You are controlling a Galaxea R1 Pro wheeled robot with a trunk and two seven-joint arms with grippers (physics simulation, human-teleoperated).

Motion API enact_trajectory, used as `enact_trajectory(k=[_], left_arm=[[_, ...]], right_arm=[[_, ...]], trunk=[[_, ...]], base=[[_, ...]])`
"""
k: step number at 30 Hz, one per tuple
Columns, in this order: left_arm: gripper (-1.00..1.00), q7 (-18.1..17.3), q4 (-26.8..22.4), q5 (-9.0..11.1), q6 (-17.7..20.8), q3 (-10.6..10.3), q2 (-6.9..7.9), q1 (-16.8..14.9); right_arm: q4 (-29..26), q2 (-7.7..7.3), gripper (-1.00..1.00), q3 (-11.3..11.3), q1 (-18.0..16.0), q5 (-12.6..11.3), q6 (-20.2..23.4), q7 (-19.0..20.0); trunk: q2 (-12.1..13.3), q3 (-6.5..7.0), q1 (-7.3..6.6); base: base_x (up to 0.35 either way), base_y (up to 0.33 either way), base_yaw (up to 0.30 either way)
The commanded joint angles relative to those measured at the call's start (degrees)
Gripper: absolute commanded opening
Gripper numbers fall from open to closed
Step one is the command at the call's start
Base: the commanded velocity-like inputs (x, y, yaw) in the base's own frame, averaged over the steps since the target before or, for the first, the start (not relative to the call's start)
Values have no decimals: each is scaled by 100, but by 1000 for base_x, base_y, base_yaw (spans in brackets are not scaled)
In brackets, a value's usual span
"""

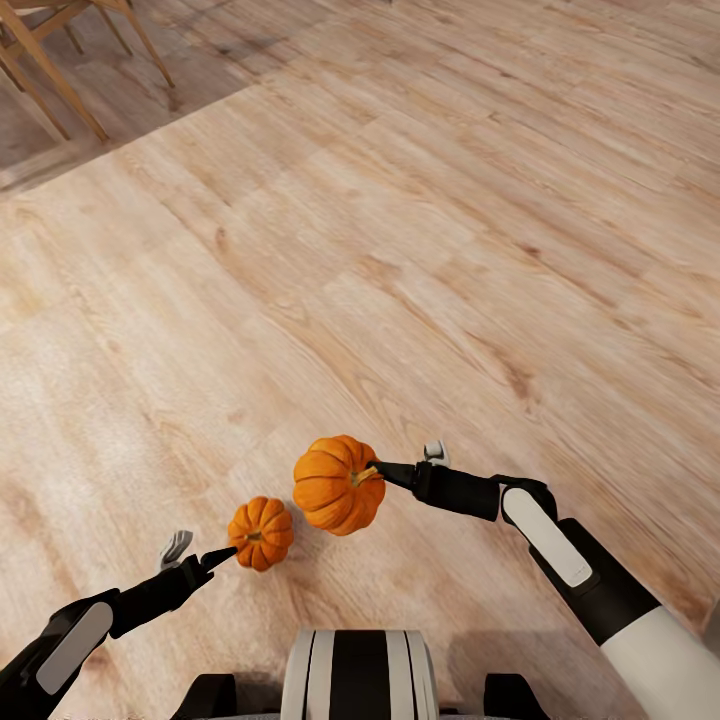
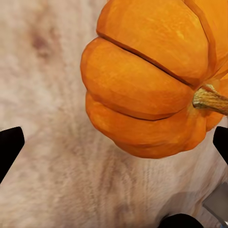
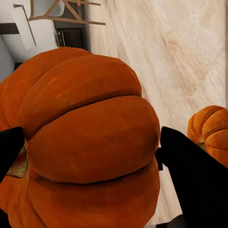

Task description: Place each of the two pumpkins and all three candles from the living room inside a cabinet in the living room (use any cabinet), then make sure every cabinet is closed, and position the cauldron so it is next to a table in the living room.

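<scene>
1. Nearest, at the lower edge of the head view: the robot's white-and-black striped trunk [image 1: 360, 672], with both black arms reaching forward over a pale, grained wooden plank floor [image 1: 420, 250].
2. Left gripper [image 1: 222, 556]: open at the small ribbed orange pumpkin [image 1: 261, 533], which rests on the floor. Left wrist view: orange lobes and a tan stem [image 2: 209, 99] close up, black fingertips [image 2: 9, 147] at either edge; any contact impossible to tell.
3. Right gripper [image 1: 385, 472]: clamped at the stem side of the large ribbed orange pumpkin [image 1: 338, 484], held just beside and slightly beyond the small one. Right wrist view: big pumpkin [image 3: 85, 142] between the black fingers [image 3: 194, 175], small pumpkin [image 3: 211, 130] past it.
4. Farthest, at the upper left corner of the head view: slanted light-wood furniture legs [image 1: 55, 60] standing on the floor.
</scene>
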Motion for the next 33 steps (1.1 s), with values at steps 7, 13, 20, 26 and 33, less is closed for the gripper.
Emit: enact_trajectory(k=[7,13,20,26,33], left_arm=[[100,4,0,51,30,-21,5,-3],[100,3,-1,51,30,-24,5,-3],[100,3,-5,51,29,-30,5,-3],[100,-1,-3,51,30,-20,5,-3],[100,-2,0,51,30,-16,11,-3]], right_arm=[[-10,-6,-100,7,-2,-33,25,-12],[-5,0,-100,10,-2,-31,14,-19],[-9,2,-100,14,-2,-31,11,-33],[-11,2,-100,15,-2,-24,11,-145],[-11,2,-100,16,-2,-22,11,-153]], trunk=[[-7,-92,9],[-8,-114,12],[-8,-114,12],[-8,-114,12],[-8,-114,12]], base=[[0,0,0],[0,0,0],[1,-27,0],[18,-67,0],[88,-3,0]])
